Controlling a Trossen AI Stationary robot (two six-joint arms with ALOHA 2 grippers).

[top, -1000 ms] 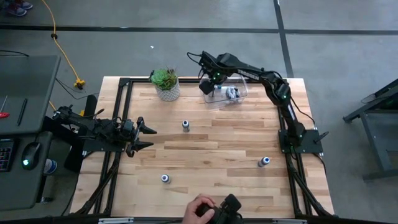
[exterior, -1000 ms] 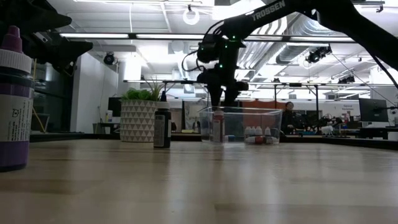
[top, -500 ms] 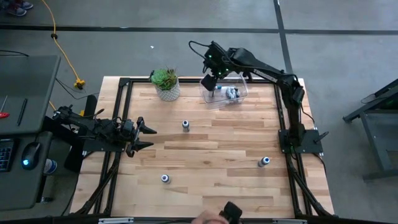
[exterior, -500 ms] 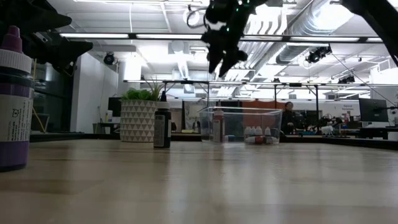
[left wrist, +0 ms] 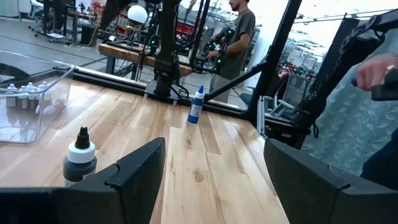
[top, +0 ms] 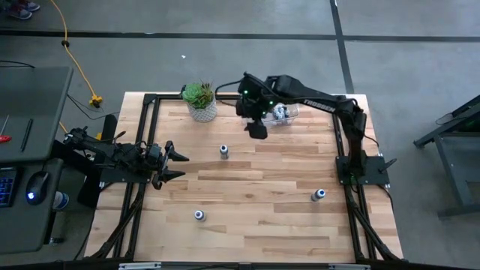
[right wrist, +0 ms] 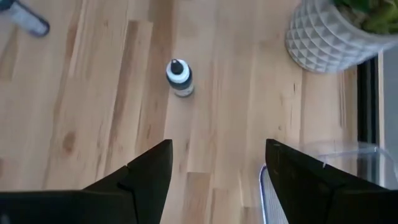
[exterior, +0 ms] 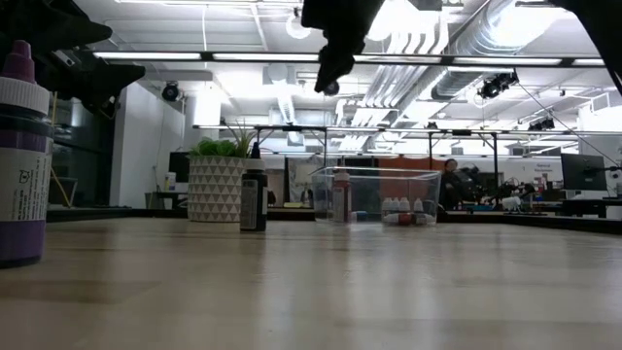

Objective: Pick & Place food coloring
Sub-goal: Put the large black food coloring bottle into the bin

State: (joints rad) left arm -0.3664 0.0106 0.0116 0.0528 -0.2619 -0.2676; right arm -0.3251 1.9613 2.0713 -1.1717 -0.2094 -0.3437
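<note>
Three food coloring bottles stand upright on the wooden table: a black-capped one (top: 223, 151) near the middle, one (top: 199, 215) near the front and a blue one (top: 319, 195) at the right. More small bottles (exterior: 403, 208) sit inside the clear bin (top: 279, 114) at the far edge. My right gripper (top: 256, 131) hangs open high above the table, just in front of the bin, pointing steeply down. In its wrist view the black-capped bottle (right wrist: 179, 78) lies ahead of the right gripper (right wrist: 217, 149), with nothing between the fingers. My left gripper (top: 178, 165) waits open at the left edge.
A potted plant (top: 200, 101) stands at the far edge, left of the bin. In the low view a purple bottle (exterior: 19, 156) stands close at the left. A person (left wrist: 239, 37) stands beyond the table's right side, and a hand (left wrist: 379, 71) shows nearby.
My right gripper has risen from the clear bin and swung toward the near edge, rolling about its own axis as it went. Its fingers have stayed open and hold nothing. A person's hand at the near edge has drawn back out of view.
</note>
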